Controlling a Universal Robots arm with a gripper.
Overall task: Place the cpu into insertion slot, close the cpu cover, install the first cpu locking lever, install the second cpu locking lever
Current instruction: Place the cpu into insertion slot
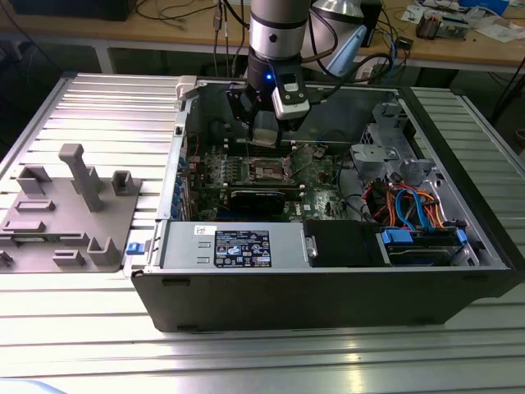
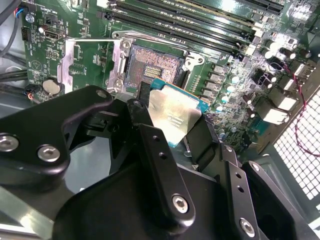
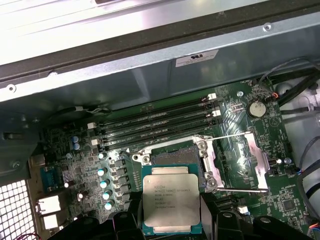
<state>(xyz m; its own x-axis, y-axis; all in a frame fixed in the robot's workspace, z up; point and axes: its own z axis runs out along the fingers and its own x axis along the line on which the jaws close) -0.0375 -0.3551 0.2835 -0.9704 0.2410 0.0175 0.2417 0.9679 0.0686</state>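
cpu point(image 3: 171, 197) in gripper point(image 3: 171, 222) nr insertion slot point(image 3: 175, 157); cpu cover point(image 3: 260, 160) open

Work surface was a ribbed silver aluminium table point(image 1: 90, 107), with slats running across the exterior view and bright glare on the near strip. Behind it stood a long light wooden bench point(image 1: 172, 38) on a white leg point(image 1: 103, 57). Its top carried loose dark cables point(image 1: 176, 12) and scattered white papers point(image 1: 496, 31). The space under the bench was dark.
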